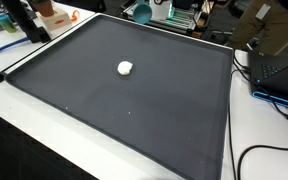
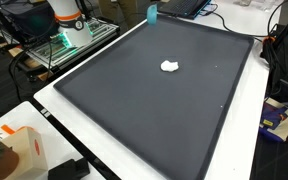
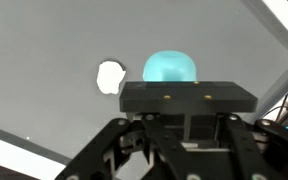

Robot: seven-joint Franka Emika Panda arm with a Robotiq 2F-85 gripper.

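The claw (image 3: 184, 105) enters the wrist view from the bottom edge as a black metal linkage topped by a flat black crossbar with two screws. The fingertips are hidden behind that bar, so it cannot be told whether the claw is spread or closed. Directly past the crossbar, centred on the claw, sits a smooth teal dome-shaped object (image 3: 170, 68); it is held in the claw. No such dome lies on the mat near the lump in either exterior view, so it is judged to be up at the claw rather than resting below it. Its surface is glossy and evenly curved, probably hard plastic or rubber. Expect it to be light, rigid and slippery, and if regrasping it, take hold across the widest part, not over the crown. Beyond the claw and to its left in the wrist view lies a small white crumpled lump (image 3: 110, 76). Its outline is irregular and its surface matte, so it is judged soft, very light, compressible and not fragile. Pinch it from above across its narrower axis. It rests alone near the middle of a dark grey matte rectangular mat (image 1: 164, 110) with a thin raised black rim. The mat covers most of a white table (image 1: 269, 140), which extends past the mat's edges.
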